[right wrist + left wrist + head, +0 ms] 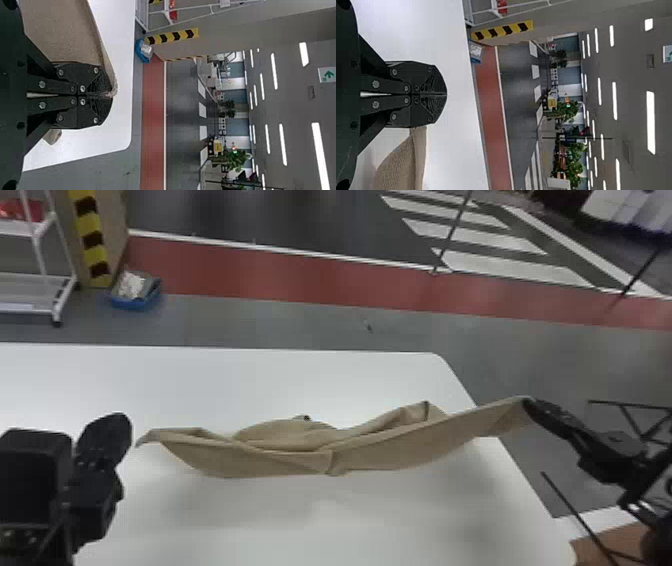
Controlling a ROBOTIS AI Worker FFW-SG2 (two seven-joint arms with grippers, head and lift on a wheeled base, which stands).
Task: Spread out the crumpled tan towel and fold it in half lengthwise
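The white table (320,530) spread under the work, between my left gripper (444,94) and my right gripper (109,95), which was out past the table's side edge. Across that span ran the tan towel (400,450), the next largest thing, drawn out sideways into a long, bunched band. I judged the spreading only partly done: the length was mostly pulled out, but the middle sagged in overlapping folds between my two grippers, and the cloth was not yet flat. The lengthwise fold, as I read it, was all left to do. My right gripper was closed on one end of the towel, a little cloth poking out at its fingertips, and from there the band sloped down toward my left. My left gripper was closed too, with no cloth that I could see in its grasp; the towel's far end (151,436) hung just beside it. Smallest, a loose corner (423,411) stood up on the left gripper's side of my right gripper.
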